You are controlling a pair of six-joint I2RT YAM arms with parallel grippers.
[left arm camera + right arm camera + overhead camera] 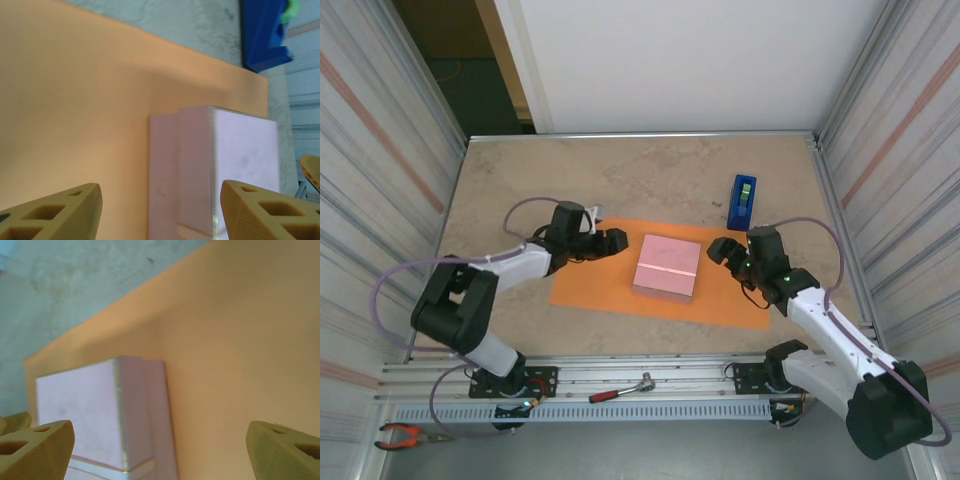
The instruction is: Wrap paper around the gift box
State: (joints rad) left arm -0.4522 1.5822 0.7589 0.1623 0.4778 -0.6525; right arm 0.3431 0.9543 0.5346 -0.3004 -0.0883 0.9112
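1. Top external view: the orange paper (590, 285) lies flat on the table (620, 180). The pale pink gift box (667, 266) sits on it near the sheet's middle, with no paper folded over it. The left end effector (610, 242) is over the sheet's left part, near the box's left edge but apart from it, jaws wide and empty. The right end effector (723, 250) is over the sheet's right part, near the box's right edge, and is also wide and empty. A blue tape dispenser (742, 201) stands on the bare table just beyond the paper's far right corner. A red-handled tool (620, 390) lies on the rail between the arm bases, and pliers (405, 435) lie at the near left.

2. Left wrist view: the left end effector (161, 192) has its tan fingers (60, 212) spread wide, gripping nothing. The gift box (220, 160) rests on the paper (75, 100) ahead, in line with the gap. The tape dispenser (262, 35) stands on the table (200, 25) past the sheet's edge.

3. Right wrist view: the right end effector (161, 435) is spread wide and empty, fingers (35, 452) low in the picture. The gift box (80, 410) sits on the paper (240, 340) toward the left finger, not touching it. Bare table (60, 285) shows beyond the sheet.
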